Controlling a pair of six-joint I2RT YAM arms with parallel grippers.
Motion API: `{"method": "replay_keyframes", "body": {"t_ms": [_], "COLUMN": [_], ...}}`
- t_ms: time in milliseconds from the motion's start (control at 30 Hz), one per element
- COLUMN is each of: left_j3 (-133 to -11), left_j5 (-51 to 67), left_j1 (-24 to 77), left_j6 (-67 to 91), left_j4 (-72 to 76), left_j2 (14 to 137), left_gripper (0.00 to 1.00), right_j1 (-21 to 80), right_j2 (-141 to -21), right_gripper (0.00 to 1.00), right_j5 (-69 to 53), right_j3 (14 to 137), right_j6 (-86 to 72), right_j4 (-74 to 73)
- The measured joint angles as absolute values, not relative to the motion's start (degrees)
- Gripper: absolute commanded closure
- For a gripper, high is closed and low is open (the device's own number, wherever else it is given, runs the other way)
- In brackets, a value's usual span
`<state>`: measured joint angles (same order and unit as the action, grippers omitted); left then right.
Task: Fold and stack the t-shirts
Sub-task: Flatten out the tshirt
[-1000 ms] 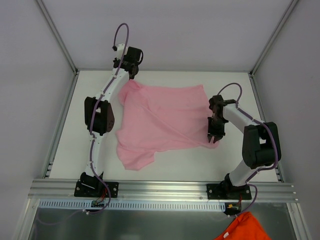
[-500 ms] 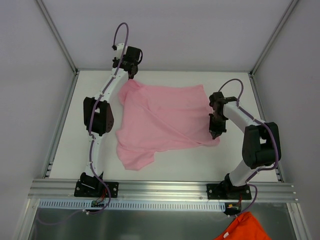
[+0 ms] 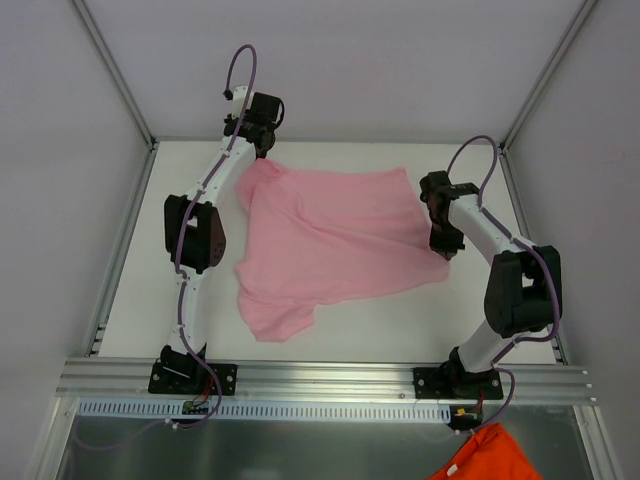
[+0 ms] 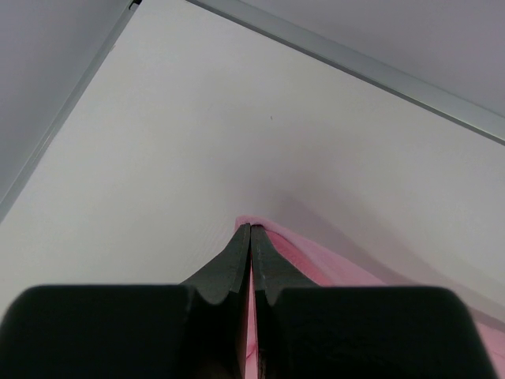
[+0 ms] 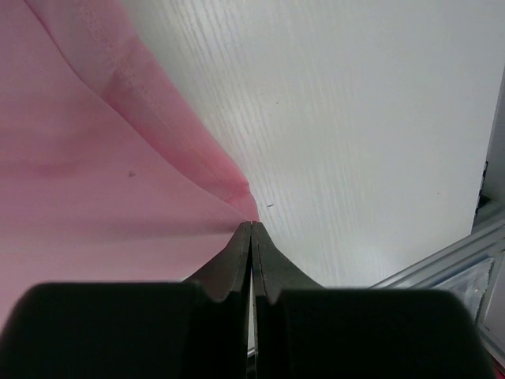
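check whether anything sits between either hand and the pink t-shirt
Nothing visible does. The left hand is shut on the pink t-shirt at its far left corner, and the right hand is shut on its right edge.

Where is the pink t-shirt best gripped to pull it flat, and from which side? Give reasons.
Probably at an outer corner, coming in from outside the cloth, low over the table. The pink t-shirt lies thin and mostly flat, so only its edges give a pinchable lip. The left gripper and right gripper are shut on its far-left and near-right corners that way.
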<state>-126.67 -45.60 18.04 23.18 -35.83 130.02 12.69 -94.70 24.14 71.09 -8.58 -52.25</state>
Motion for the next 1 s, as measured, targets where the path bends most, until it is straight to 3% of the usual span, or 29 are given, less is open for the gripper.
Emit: {"method": "replay_keyframes", "body": {"t_ms": [300, 400, 500, 800, 900, 933, 1000], "left_j3": [-126.13, -126.04, -125.93, -125.78, -126.23, -126.87, -128.16], "left_j5": [-45.6, -45.6, -45.56, -45.56, -45.43, -45.39, -45.17], "left_j1": [18.04, 18.04, 18.04, 18.04, 18.02, 18.02, 18.02], "left_j6": [22.72, 22.24, 21.61, 21.47, 21.04, 20.88, 20.97], "left_j4": [-35.4, -35.03, -34.87, -34.76, -34.68, -34.52, -34.09], "left_j2": [129.34, 129.21, 129.21, 129.21, 129.43, 129.84, 130.85], "left_gripper": [1.0, 1.0, 1.0, 1.0, 0.52, 0.04, 0.01], "right_j1": [12.56, 12.34, 12.19, 12.21, 12.64, 12.91, 13.8], "right_j2": [-98.8, -100.27, -100.51, -97.89, -94.48, -93.17, -90.3], "right_gripper": [0.96, 0.41, 0.27, 0.25, 0.27, 0.27, 0.29], "right_j5": [28.12, 27.88, 27.18, 22.9, 20.38, 19.77, 18.46], "right_j3": [73.91, 75.64, 76.4, 76.88, 76.86, 76.88, 76.86], "right_j6": [-8.56, -8.47, -7.42, -5.32, -4.89, -4.78, -4.32], "right_j4": [-52.21, -52.03, -51.59, -50.35, -50.28, -50.28, -50.35]}}
